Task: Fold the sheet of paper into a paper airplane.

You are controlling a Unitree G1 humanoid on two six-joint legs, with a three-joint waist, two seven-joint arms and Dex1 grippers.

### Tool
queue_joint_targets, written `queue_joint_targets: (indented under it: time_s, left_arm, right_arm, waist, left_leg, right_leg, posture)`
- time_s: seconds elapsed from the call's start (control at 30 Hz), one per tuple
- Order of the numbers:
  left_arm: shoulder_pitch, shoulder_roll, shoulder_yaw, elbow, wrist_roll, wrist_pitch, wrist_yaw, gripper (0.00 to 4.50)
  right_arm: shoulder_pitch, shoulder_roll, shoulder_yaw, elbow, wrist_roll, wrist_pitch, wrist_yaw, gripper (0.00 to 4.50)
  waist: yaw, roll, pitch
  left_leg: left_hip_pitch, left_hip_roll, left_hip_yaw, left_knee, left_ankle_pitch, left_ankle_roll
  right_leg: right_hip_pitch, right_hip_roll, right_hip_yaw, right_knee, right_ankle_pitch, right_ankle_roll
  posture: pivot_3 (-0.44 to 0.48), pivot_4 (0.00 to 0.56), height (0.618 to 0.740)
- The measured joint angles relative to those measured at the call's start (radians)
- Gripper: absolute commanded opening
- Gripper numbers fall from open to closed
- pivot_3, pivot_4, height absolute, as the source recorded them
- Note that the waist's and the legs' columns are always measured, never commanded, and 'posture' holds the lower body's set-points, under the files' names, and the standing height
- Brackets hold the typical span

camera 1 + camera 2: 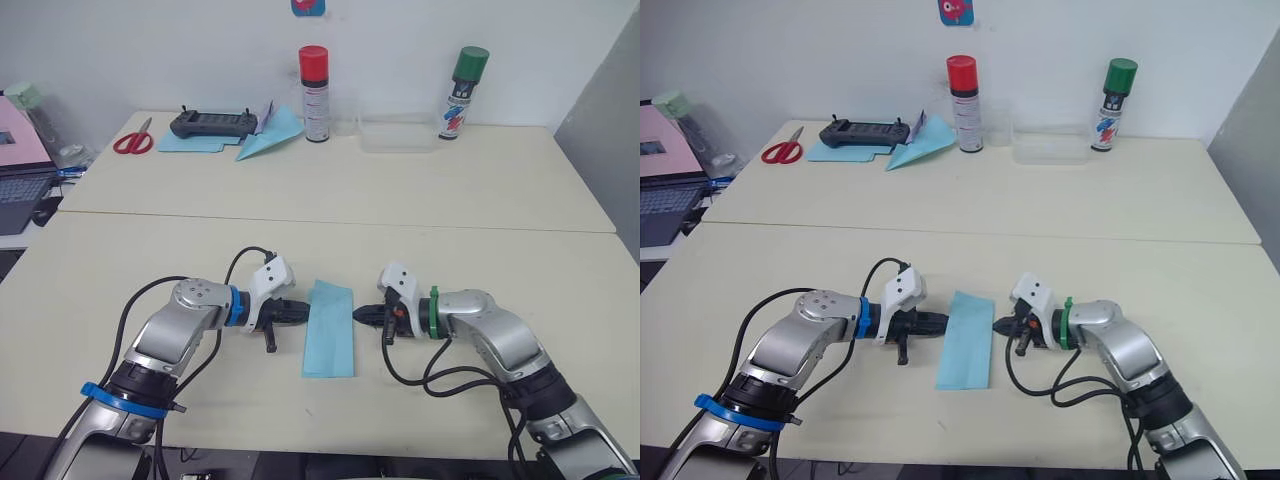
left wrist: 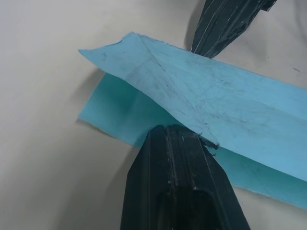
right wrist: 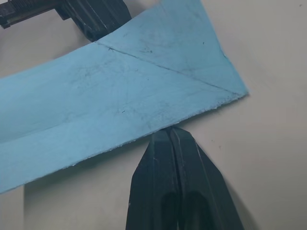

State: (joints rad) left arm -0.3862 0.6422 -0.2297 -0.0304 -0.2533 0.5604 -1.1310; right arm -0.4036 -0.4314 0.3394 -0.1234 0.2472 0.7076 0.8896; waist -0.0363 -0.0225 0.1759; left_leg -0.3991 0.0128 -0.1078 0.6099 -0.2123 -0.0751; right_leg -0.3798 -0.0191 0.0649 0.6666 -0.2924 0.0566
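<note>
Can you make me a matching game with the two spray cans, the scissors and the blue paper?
Things:
1. red-capped spray can
2. green-capped spray can
3. red-handled scissors
4. folded light-blue sheet of paper

Places:
A. between the two grippers
B. far table, robot's left end
C. beside the light-blue paper dart
D. right of the clear plastic tray

Pairs: 1-C, 2-D, 3-B, 4-A

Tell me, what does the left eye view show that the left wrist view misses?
Left eye view: the far table with scissors, two spray cans, and both arms. Left wrist view: the sheet's upper layer lifting off the lower one, with diagonal creases. Both: the sheet of paper, with the left tool and right tool at its opposite edges.
</note>
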Motion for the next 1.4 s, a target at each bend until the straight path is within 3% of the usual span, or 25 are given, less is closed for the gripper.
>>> queue_joint_targets:
  time_s: [0.33,0.5,0.8,1.33,1.4]
  left_arm:
    - [-0.001,-0.009,-0.003,-0.003,-0.003,0.0,0.002,0.0]
    - [-0.004,-0.009,-0.02,-0.002,0.004,-0.012,0.001,0.0]
    - [-0.011,-0.009,-0.029,0.002,0.008,-0.023,0.001,0.0]
    - [-0.053,-0.078,-0.043,-0.067,-0.013,0.019,0.031,0.0]
    - [-0.053,-0.078,-0.044,-0.064,-0.011,0.016,0.032,0.0]
  right_arm:
    - [-0.032,-0.085,0.033,0.012,-0.095,-0.148,0.005,0.02]
    - [-0.039,-0.034,-0.023,-0.01,-0.021,-0.12,0.023,0.02]
    - [0.0,-0.031,0.097,0.008,-0.079,-0.18,0.046,0.02]
    - [-0.006,-0.004,0.085,0.042,-0.076,-0.175,0.04,0.02]
    - [-0.006,-0.002,0.078,0.041,-0.067,-0.159,0.039,0.38]
  waist:
    - [0.001,0.0,0.0]
    - [0.001,0.0,0.0]
    - [0.001,0.0,0.0]
    - [0.0,0.0,0.0]
    - [0.0,0.0,0.0]
  left_leg:
    - [0.0,0.0,0.0,0.0,0.0,0.0]
    - [0.0,0.0,0.0,0.0,0.0,0.0]
    - [0.0,0.0,0.0,0.0,0.0,0.0]
    - [0.003,0.0,0.0,0.004,0.001,0.0]
    - [0.003,0.0,0.0,0.004,0.001,0.0]
  right_leg:
    - [0.0,0.0,0.0,0.0,0.0,0.0]
    - [0.0,0.0,0.0,0.0,0.002,-0.004]
    - [0.0,0.0,0.0,0.0,0.0,0.0]
    - [0.0,0.0,0.001,0.01,0.0,0.0]
    - [0.0,0.0,0.001,0.01,0.0,0.0]
  posture:
    - [0.0,0.15,0.74]
    - [0.0,0.15,0.74]
    - [0.0,0.15,0.74]
    - [0.0,0.15,0.74]
    - [0.0,0.15,0.74]
